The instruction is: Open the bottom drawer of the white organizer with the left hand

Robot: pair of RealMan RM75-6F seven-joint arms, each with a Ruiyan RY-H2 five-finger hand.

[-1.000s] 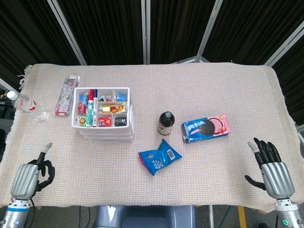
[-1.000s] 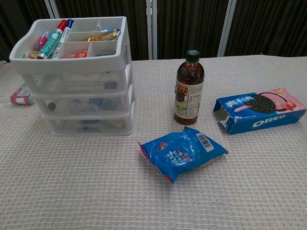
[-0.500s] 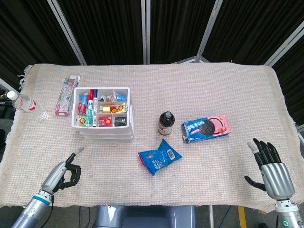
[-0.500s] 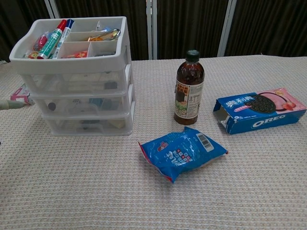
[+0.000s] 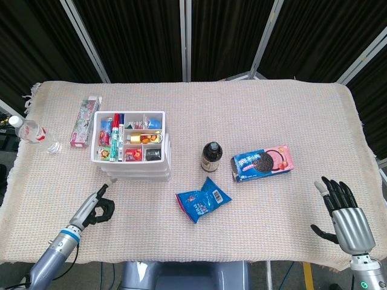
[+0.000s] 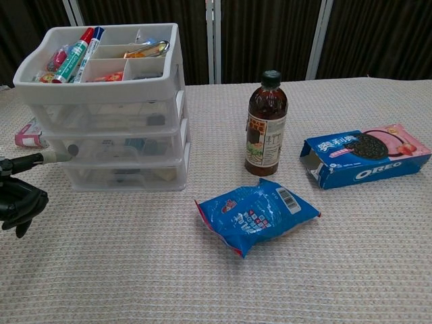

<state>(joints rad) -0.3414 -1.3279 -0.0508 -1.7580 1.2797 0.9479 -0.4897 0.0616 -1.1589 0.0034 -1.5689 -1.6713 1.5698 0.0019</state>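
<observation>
Left hand [image 5: 95, 208] empty, most fingers curled, one pointing at the white organizer [image 5: 132, 147], just short of its middle drawer, which is closed. Organizer sits left of centre on the surface [image 5: 254, 109]. Right hand [image 5: 344, 217] open, far right.

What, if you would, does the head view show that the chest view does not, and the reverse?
Only the head view shows the right hand, open near the table's edge, a clear water bottle at the far left, and the organizer's whole top tray. Only the chest view shows the three drawer fronts, the bottom drawer closed. Both show the left hand, fingers curled with one extended toward the white organizer, the brown bottle, Oreo box and blue snack packet.
</observation>
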